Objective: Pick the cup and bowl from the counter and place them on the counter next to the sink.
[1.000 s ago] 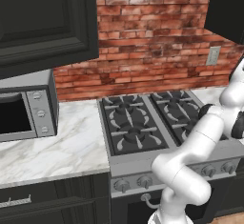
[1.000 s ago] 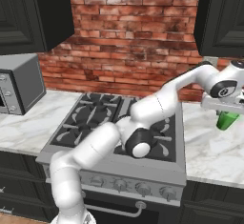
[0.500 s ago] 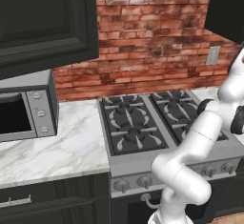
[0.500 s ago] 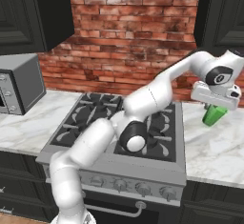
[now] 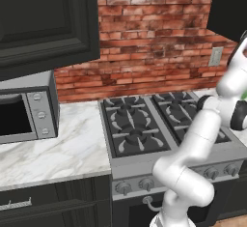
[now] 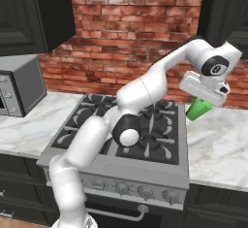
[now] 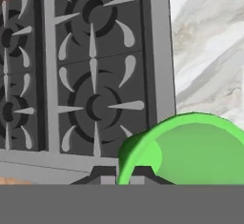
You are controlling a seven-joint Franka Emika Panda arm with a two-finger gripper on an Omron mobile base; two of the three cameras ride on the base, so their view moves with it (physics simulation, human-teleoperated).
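Carried clear of the counter (image 6: 220, 139) in the pincer (image 6: 202, 101) pressed together on its rim, green cup (image 6: 198, 109) tilted (mouth toward the hand camera), hanging over the seam between stove (image 6: 138, 135) and marble, sink somewhere beyond these views.

White rounded arm (image 6: 145, 89), dark joints, glossy shell

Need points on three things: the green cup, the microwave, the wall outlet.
green cup (image 6: 198, 109), right base view, on its side wall below the tool.
microwave (image 5: 39, 110), left base view, on its control panel.
wall outlet (image 5: 215, 56), left base view, on the middle of its plate on the brick.
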